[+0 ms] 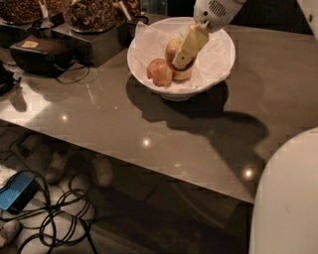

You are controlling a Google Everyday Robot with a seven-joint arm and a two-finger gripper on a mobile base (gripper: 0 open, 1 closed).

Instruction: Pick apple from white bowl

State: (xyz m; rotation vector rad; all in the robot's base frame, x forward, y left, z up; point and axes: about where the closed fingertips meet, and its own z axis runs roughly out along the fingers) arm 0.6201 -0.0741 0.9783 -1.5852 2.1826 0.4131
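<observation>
Camera view: upper centre, the gripper [185,55] is clamped on the apple [172,48], crowded by two other apples [160,72] in one white bowl [221,62].

My gripper [182,59], a pale yellow, flat-sided wedge, hangs in the white bowl [224,67] below my white wrist housing [214,9], which carries a small grille of dark slots. A broad, smooth white shell [290,198] of my body fills the lower right corner.

End effector [182,59] angled down, upper ctr.
</observation>
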